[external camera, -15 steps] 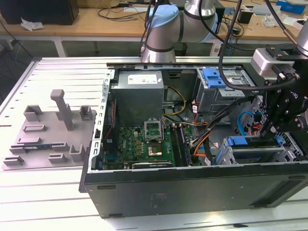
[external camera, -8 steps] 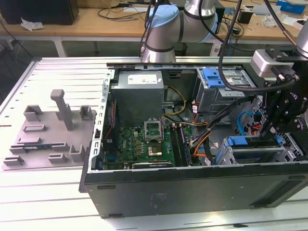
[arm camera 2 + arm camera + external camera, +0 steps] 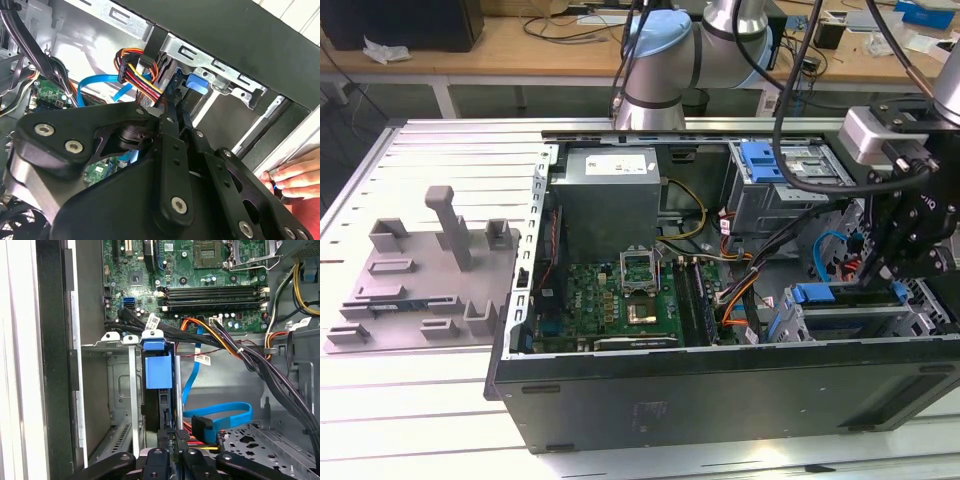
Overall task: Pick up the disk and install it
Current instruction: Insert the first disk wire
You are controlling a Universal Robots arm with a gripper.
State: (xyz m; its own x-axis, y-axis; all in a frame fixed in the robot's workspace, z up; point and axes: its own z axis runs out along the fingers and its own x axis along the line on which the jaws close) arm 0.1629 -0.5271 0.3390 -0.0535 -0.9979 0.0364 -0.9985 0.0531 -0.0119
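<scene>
With its jaws together on the edge of the disk, already standing on edge in the lower bay of the computer case, the gripper should push straight along the bay rails, clear of the cable bundle beside it

**Hidden and cut-off parts**

In the first wrist view, the disk stands in its bay, and only its blue end and part of its dark top edge show; the body goes down behind the gripper, whose base the picture edge cuts off. In the second wrist view, the gripper linkage covers most of the board, and a hand is cut by the edge. In the exterior view, the arm hides the bay's far end.
</scene>
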